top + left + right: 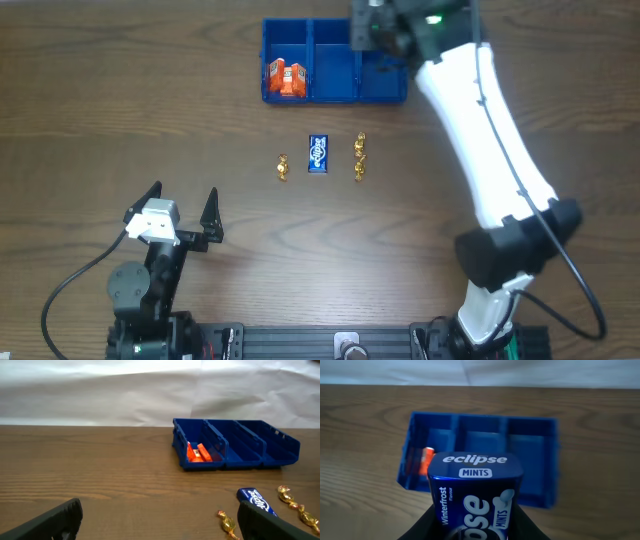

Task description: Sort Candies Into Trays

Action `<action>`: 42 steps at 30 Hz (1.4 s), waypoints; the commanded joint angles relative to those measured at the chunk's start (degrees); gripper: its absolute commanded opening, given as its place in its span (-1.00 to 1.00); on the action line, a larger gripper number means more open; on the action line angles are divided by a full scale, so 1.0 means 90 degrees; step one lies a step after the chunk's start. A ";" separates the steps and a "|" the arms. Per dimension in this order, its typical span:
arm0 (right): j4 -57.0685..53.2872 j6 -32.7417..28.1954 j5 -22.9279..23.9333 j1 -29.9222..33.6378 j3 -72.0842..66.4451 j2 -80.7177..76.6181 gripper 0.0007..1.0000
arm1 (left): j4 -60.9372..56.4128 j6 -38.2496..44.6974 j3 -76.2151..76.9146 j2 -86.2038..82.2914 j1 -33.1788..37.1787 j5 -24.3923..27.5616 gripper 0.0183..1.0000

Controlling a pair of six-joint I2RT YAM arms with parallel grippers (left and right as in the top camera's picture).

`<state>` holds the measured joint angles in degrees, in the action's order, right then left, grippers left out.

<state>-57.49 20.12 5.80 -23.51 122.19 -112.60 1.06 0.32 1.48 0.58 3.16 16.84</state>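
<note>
Mint tin [475, 495] is clamped in my right tool [380, 35], held above the blue three-compartment tray [335, 98] near the far edge of the table [120, 100]; I cannot tell which compartment. Orange candies [285, 78] already sit in one end compartment. Outstanding mid-table: blue mint pack [318, 154], gold-wrapped candies [360, 158]. My left tool [185, 190] stands apart, empty, toward the near edge.

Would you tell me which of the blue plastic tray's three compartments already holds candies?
The end compartment at the top view's left: it holds the orange-wrapped candies, while the other two show only bare blue floor.
</note>
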 commanded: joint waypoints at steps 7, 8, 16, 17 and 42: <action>0.0627 0.0578 0.0763 -0.0350 0.0070 -0.1443 -0.59 | 0.0192 0.0109 -0.0134 -0.0036 -0.0022 0.0126 1.00; 0.0663 0.0576 0.0767 -0.0350 0.0070 -0.1511 -0.59 | 0.0189 0.0112 -0.0134 -0.0036 -0.0022 0.0126 1.00; 0.0872 0.0571 0.0855 -0.0347 0.0068 -0.1744 -0.59 | 0.0192 0.0112 -0.0134 -0.0036 -0.0022 0.0126 1.00; 0.0891 0.0571 0.0857 -0.0347 0.0068 -0.1744 -0.59 | 0.0189 0.0112 -0.0134 -0.0036 -0.0022 0.0126 1.00; 0.1311 0.0573 0.1071 -0.0393 0.0056 -0.1756 -0.56 | 0.0192 0.0112 -0.0134 -0.0036 -0.0022 0.0126 1.00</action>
<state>-45.98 24.58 13.98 -26.65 122.17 -127.90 1.06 0.32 1.48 0.58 3.16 16.84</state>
